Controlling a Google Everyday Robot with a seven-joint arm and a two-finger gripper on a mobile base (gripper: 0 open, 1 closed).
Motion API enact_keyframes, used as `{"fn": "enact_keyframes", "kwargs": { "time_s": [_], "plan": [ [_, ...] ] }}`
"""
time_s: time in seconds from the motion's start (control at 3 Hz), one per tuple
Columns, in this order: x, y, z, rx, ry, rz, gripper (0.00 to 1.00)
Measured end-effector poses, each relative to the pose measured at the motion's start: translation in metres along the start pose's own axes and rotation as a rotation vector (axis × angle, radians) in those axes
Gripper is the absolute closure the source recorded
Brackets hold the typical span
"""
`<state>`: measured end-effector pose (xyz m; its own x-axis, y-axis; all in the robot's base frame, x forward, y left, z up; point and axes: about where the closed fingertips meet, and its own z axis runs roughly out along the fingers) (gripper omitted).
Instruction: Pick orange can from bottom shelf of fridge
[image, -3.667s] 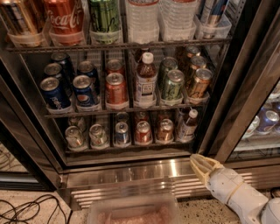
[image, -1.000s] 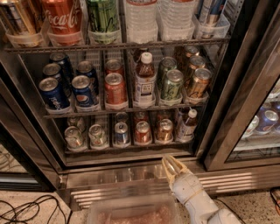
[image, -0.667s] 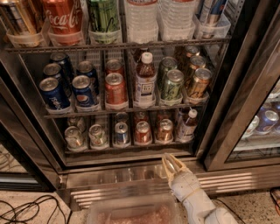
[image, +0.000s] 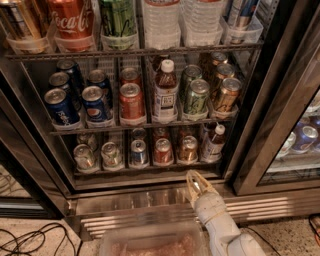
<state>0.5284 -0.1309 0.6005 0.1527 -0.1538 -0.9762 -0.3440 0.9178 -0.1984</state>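
The orange can (image: 188, 149) stands upright on the bottom shelf (image: 150, 169) of the fridge (image: 252, 125), second from the right in its row. A redder short can (image: 163, 150) is on its left and a small bottle (image: 214, 142) on its right. My gripper (image: 196, 181) is cream-coloured. It sits just below the shelf's front edge, in front of the steel base, almost straight under the orange can and a little to its right. Its fingers point up toward the shelf, slightly apart, and hold nothing.
The bottom row also holds a blue can (image: 138, 152) and two pale cans (image: 97, 156). The rack above holds Pepsi cans (image: 80, 100), a red can and gold-brown cans (image: 227, 95). A slatted grille (image: 130, 212) and a translucent bin (image: 150, 242) lie below. Cables (image: 27, 240) lie on the floor at left.
Since 3.7 s ago my gripper has moved left from the fridge's right corner to below the orange can. Over the last second it has barely moved.
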Motion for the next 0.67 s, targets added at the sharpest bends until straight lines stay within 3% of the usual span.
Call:
{"fn": "enact_keyframes", "kwargs": {
  "time_s": [0.33,0.67],
  "plan": [
    [0.0055,-0.0029,0.0104,0.028,-0.012,-0.010,1.00],
    [0.0094,-0.0035,0.0200,0.039,-0.021,-0.009,0.81]
  ]
}}
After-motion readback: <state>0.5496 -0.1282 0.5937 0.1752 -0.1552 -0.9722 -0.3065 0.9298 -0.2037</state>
